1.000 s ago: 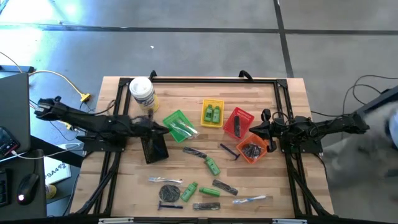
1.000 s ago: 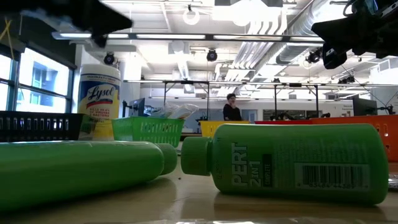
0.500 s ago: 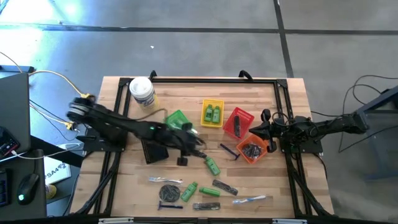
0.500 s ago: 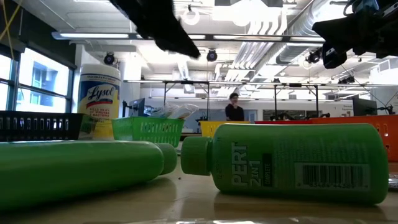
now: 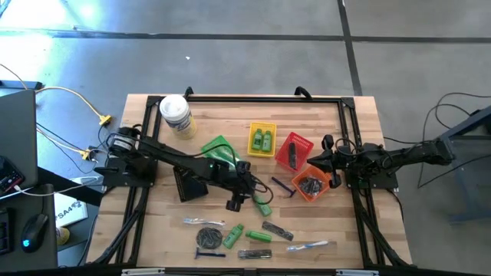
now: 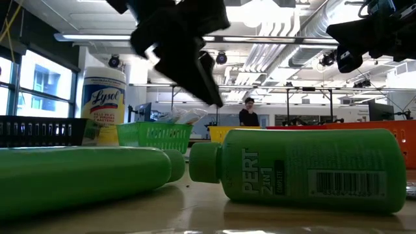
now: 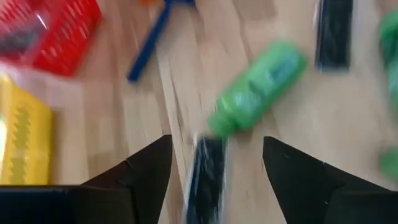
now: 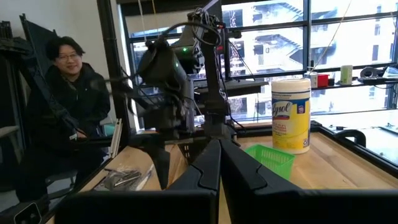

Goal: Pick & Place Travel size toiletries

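Observation:
Travel size toiletries lie scattered on the wooden table (image 5: 360, 123). My left gripper (image 5: 244, 193) hovers open near the table's middle, above a dark slim stick (image 7: 205, 177) that lies flat between its spread fingers, untouched. Beside the stick lie a green bottle (image 7: 258, 87) on its side and a blue razor (image 5: 284, 186). More bottles (image 5: 232, 235), a dark disc (image 5: 209, 238) and clear-wrapped pieces (image 5: 307, 246) lie near the front edge. My right gripper (image 5: 328, 161) waits shut at the right, beside the orange basket (image 5: 312, 184).
Green (image 5: 219, 151), yellow (image 5: 261, 139), red (image 5: 294, 150) and black (image 5: 190, 184) baskets stand across the table's middle. A white-lidded jar (image 5: 176, 115) stands at the far left. A black frame (image 5: 261, 98) rims the table. A person (image 8: 62, 106) sits beyond it.
My left gripper has swung from over the green basket toward the table's right and near edge, come down over the dark stick, and opened. Nothing on the table has moved.

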Robot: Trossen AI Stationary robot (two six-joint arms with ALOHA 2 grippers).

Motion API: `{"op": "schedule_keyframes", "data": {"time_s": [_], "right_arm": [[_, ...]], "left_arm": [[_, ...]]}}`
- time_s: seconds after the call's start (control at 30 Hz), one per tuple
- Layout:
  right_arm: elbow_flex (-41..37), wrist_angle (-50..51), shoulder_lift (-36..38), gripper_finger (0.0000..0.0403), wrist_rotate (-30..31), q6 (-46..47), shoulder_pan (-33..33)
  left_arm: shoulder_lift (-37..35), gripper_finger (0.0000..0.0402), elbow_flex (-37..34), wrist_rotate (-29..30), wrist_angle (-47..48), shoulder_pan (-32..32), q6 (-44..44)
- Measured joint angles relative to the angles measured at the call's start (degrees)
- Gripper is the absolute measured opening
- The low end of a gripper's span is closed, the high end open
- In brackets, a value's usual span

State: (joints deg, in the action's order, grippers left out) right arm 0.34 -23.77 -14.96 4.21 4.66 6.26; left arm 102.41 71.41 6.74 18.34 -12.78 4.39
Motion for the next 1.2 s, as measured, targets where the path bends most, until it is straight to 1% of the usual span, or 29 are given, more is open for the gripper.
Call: {"op": "schedule_keyframes", "data": {"time_s": [0.1, 0.2, 0.27, 0.33, 0.4, 0.7, 0.8, 0.97, 1.03, 1.1, 1.2], "right_arm": [[0.00, 0.37, 0.00, 0.0004, 0.04, -0.23, -0.02], [-0.01, 0.36, 0.00, 0.0004, 0.12, -0.43, 0.01], [0.00, 0.45, 0.00, 0.0004, 0.22, -1.14, -0.02], [-0.01, 0.39, -0.02, 0.0004, 0.36, -1.37, 0.00], [-0.01, 0.36, -0.16, 0.0004, 0.42, -1.41, -0.01], [-0.01, -0.88, -1.16, 0.0004, 0.20, -1.30, -0.02], [-0.01, -1.26, -1.22, 0.0004, 0.38, -1.05, -0.02], [-0.02, -1.37, -1.22, 0.0004, 0.16, 0.23, 0.00], [-0.01, -1.77, -1.22, 0.0004, 0.11, 0.23, -0.02], [0.00, -1.53, -1.22, 0.0004, -0.65, 0.19, -0.02], [0.00, -1.13, -1.52, 0.0004, -4.39, -0.16, 0.00]], "left_arm": [[0.84, 0.0244, 0.16, -1.53, 1.48, 0.02, 0.08], [1.64, 0.0244, -0.15, -2.06, 5.76, 0.02, 0.08], [2.64, 0.0244, 0.00, -2.09, 4.60, 0.02, 0.64], [2.71, 0.0244, -0.08, -2.10, 5.83, 0.00, 1.28], [2.71, 0.0244, -0.05, -2.11, 4.87, 0.00, 1.39], [2.64, 0.0244, -0.06, -1.14, 6.11, -0.49, 1.22], [2.53, 0.0244, -0.06, -1.29, 6.08, -1.56, 1.71], [-1.43, 0.0244, -0.06, -0.43, 10.14, -6.20, 3.85], [-2.91, 0.0244, -0.06, 0.38, 12.09, -8.52, 1.67], [-4.23, 0.0244, -0.06, 0.63, 13.08, -10.62, -2.49], [-5.75, 0.0244, -0.06, -0.98, 15.45, -13.80, -10.84]]}}
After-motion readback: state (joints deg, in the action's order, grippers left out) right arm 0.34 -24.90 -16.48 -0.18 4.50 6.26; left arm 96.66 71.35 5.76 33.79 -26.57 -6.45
